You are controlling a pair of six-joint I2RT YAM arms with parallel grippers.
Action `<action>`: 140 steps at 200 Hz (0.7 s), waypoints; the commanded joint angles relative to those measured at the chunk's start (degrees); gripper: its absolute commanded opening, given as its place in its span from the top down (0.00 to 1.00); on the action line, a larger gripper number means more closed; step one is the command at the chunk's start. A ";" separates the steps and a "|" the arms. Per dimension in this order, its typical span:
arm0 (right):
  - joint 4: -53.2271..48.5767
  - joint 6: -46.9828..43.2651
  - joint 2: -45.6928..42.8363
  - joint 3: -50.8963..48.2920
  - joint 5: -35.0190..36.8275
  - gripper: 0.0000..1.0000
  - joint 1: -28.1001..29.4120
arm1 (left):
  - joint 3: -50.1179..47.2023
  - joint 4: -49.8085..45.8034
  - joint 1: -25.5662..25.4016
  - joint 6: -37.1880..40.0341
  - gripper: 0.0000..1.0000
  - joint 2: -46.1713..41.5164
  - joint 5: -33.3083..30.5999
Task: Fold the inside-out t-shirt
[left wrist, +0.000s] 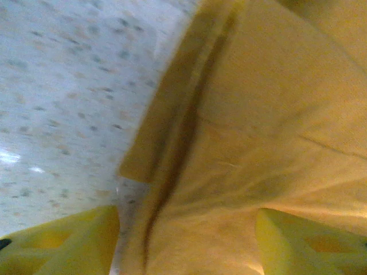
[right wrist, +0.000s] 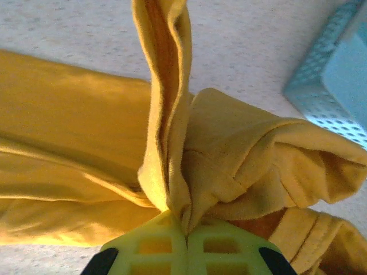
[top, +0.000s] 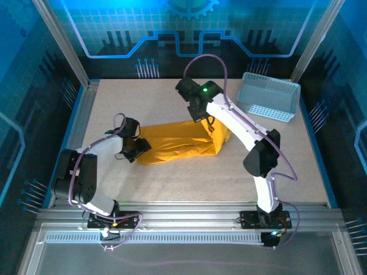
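The inside-out t-shirt lies bunched in a mustard-yellow strip across the middle of the table. My right gripper is at its far right end, shut on a pinch of fabric that rises in a ridge from the fingers. In the right wrist view the t-shirt spreads to the left and a rolled sleeve or hem hangs to the right. My left gripper is low at the shirt's left end. Its yellow fingers stand apart, with the t-shirt's folded edge lying between them.
A light blue perforated basket stands at the back right, close behind the right arm; its corner is near the held fabric. Bare speckled tabletop lies in front of the shirt and to its left.
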 commanded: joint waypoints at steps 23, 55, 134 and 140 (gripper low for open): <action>-4.98 5.91 4.91 8.58 -8.08 1.00 5.41 | -5.90 7.69 -5.79 -5.45 0.52 -1.76 0.29; -4.24 8.38 9.22 14.29 -13.28 1.00 8.11 | -8.35 10.11 -10.20 -8.19 0.60 -2.82 0.36; 3.05 13.43 18.42 21.36 -26.19 1.00 12.72 | -17.73 8.36 -6.54 -10.56 0.57 -16.69 -4.72; 3.72 13.67 19.08 21.86 -27.02 1.00 13.14 | -18.10 8.36 -6.06 -10.64 0.58 -16.67 -4.28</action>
